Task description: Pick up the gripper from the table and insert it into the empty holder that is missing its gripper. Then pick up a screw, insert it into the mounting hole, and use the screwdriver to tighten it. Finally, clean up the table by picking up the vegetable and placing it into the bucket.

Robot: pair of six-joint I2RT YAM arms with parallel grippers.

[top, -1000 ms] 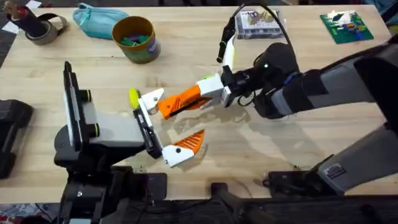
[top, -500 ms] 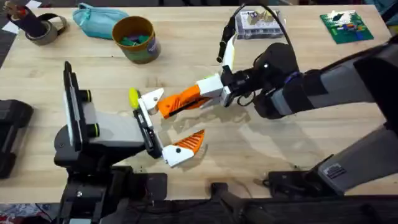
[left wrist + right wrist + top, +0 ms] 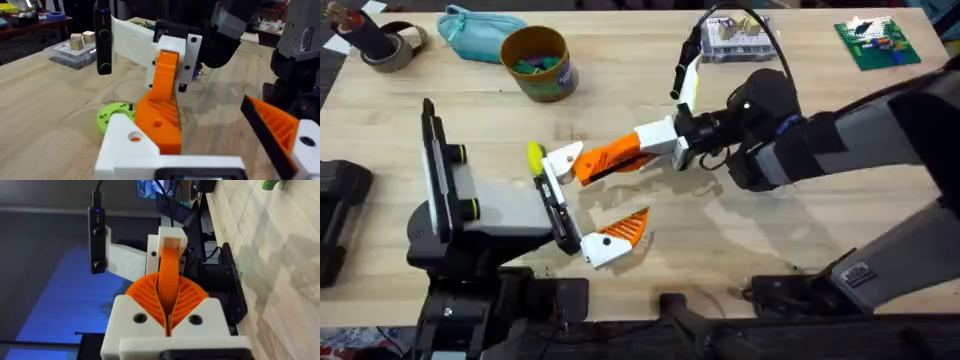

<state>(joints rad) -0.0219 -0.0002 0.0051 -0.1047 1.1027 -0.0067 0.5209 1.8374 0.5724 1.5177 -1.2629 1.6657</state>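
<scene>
Overall: a pale wooden table (image 3: 620, 100) with both arms reaching toward its middle.
Room: the left wrist view shows a dim workroom behind, with another bench carrying small things.
Right claw (image 3: 605, 162): its orange pads are pressed together on the orange tip of the gripper (image 3: 562, 158), just left of the table's centre.
The gripper: its white base sits against the far end of the holder (image 3: 555, 205); how deep it is seated cannot be told.
Left claw (image 3: 608, 190): the holder is its front bar, with the gripper at the far end and the twin finger (image 3: 617, 233) at the near end, so the two stand spread well apart.
Far edge: the bucket (image 3: 536, 62) stands left of the middle with green and blue bits inside, touching or just beside a teal pouch (image 3: 475, 30); a clear box (image 3: 735, 38) lies right of the middle.
Corners: a tape roll (image 3: 385, 45) at the far left, a green board (image 3: 877, 42) at the far right.
Hard to make out: a black stick-shaped part (image 3: 102, 40) with a small blue light, possibly mounted on the right arm.
Cut off: the near edge is covered by the arms' bases.
Open room: bare wood lies between the bucket and the holder, and along the right side beneath the right arm.
</scene>
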